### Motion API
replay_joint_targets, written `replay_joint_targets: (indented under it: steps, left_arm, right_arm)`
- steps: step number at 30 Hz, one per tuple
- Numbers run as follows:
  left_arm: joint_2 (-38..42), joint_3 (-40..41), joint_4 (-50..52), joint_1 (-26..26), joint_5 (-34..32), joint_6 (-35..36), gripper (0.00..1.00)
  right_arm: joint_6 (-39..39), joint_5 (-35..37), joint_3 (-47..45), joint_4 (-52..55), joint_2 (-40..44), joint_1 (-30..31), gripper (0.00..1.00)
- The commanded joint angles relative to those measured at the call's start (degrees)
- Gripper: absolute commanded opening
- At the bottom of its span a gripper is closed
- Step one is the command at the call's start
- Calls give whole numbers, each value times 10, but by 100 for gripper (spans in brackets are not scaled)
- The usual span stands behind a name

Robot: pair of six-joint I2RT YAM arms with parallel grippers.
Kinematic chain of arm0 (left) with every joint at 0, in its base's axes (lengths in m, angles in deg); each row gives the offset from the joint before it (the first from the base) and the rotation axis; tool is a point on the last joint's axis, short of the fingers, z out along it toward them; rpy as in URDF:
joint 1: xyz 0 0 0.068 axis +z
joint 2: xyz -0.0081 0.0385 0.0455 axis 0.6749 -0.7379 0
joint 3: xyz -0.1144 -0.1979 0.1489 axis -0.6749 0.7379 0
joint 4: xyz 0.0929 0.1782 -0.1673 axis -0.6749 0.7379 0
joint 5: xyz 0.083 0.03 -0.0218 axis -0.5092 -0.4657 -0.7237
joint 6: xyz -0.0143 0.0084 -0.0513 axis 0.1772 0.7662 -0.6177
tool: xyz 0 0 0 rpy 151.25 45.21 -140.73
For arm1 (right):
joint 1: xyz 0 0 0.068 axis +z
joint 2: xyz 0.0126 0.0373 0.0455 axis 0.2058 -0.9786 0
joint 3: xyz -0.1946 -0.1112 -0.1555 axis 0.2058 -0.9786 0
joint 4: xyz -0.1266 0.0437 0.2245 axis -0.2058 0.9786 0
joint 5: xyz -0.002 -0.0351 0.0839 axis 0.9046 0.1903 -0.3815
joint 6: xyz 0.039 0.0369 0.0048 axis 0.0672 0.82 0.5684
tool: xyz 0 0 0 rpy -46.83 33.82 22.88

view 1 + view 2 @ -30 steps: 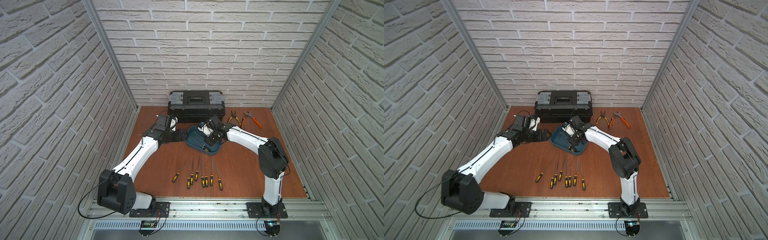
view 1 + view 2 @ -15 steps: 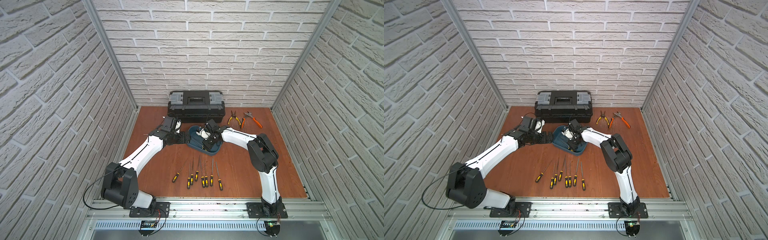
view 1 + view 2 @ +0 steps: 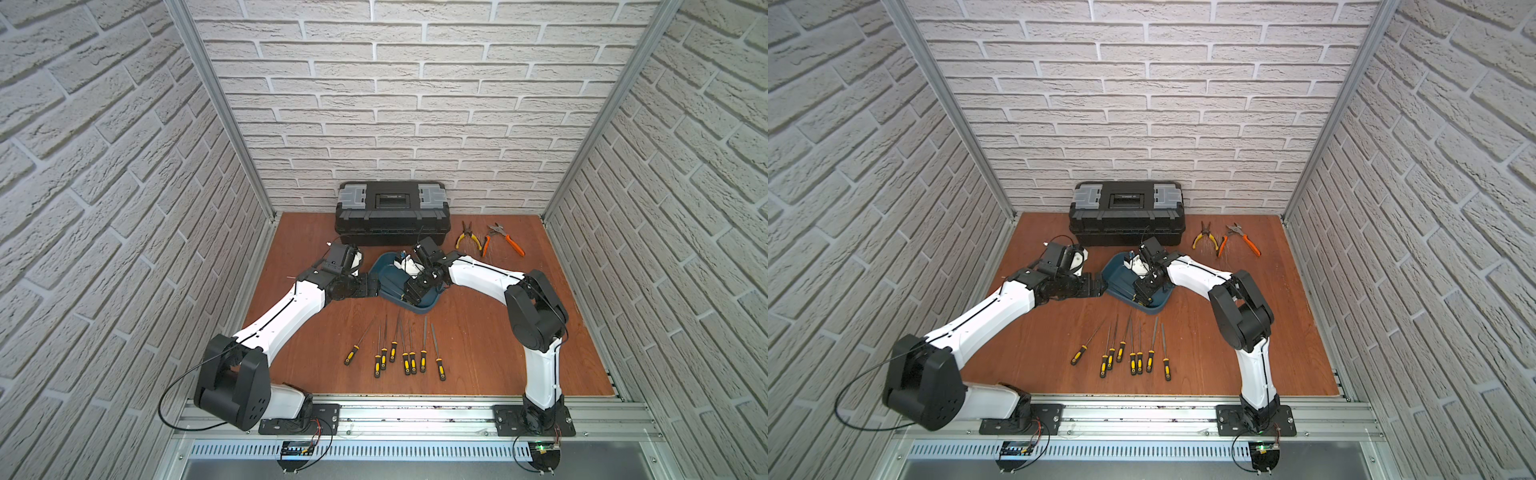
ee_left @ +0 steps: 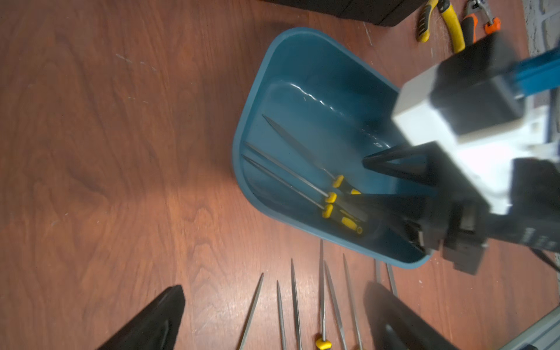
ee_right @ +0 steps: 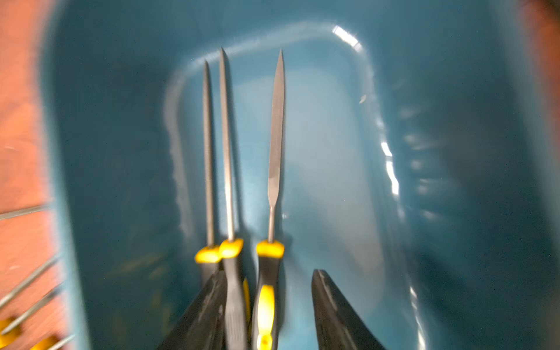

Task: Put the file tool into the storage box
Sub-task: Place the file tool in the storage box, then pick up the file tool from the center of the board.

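Observation:
The teal storage box [image 3: 386, 274] [image 3: 1119, 274] sits mid-table, in front of the toolbox. Three files with yellow-and-black handles lie side by side in it [image 4: 291, 178]. Two are thin round ones [image 5: 225, 145]; the third is a flat file tool [image 5: 276, 136]. My right gripper [image 3: 406, 296] [image 3: 1138, 297] [image 5: 269, 272] reaches down into the box. It is open, with the flat file's handle between the jaws and a gap beside it. My left gripper [image 3: 371, 286] [image 3: 1096, 286] [image 4: 274, 286] stands open and empty at the box's left rim, above the table.
Several more files [image 3: 399, 349] [image 3: 1129, 349] lie in a row on the table, nearer the front than the box. A black toolbox [image 3: 392, 212] stands against the back wall. To its right lie yellow pliers [image 3: 467, 241] and orange pliers [image 3: 505, 241].
My right gripper was shut on the flat file and its jaws have now parted inside the box. My left gripper has shifted a little toward the box.

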Motion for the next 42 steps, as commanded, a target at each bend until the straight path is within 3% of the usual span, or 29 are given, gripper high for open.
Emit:
replay_joint_targets:
  steps: [1, 12, 21, 32, 42]
  left_arm:
    - [42, 22, 4, -8, -20, -9, 98]
    - [163, 110, 36, -41, -45, -39, 98]
    - [245, 196, 31, -67, -55, -86, 98]
    - [213, 224, -21, -134, -87, -126, 98]
    - [178, 235, -46, -186, -117, -153, 98]
  right_arm:
    - [45, 18, -16, -24, 74, 0, 50]
    - [189, 118, -148, -33, 242, 19, 47]
    - [283, 177, -276, -35, 365, 83, 47]
    - [393, 235, -409, -59, 434, 190, 47]
    - [482, 262, -518, -107, 472, 252, 47]
